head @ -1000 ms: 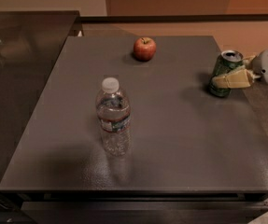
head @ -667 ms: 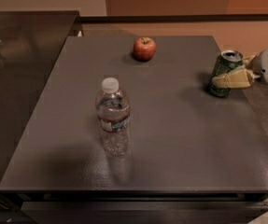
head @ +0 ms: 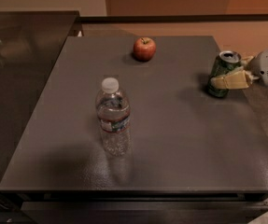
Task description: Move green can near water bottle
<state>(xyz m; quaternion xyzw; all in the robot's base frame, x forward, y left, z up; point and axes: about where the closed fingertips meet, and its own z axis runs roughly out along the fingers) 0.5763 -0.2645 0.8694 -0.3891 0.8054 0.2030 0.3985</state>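
Note:
The green can (head: 221,72) stands upright near the right edge of the dark table (head: 171,139), its silver top showing. My gripper (head: 228,76) reaches in from the right, its pale fingers (head: 231,81) closed around the can's body. The water bottle (head: 113,117) stands upright left of the table's middle, clear with a white cap and a narrow label band, well apart from the can.
A red apple (head: 144,49) sits near the far edge of the table. A dark counter (head: 17,69) adjoins the table on the left. A wall runs behind the table.

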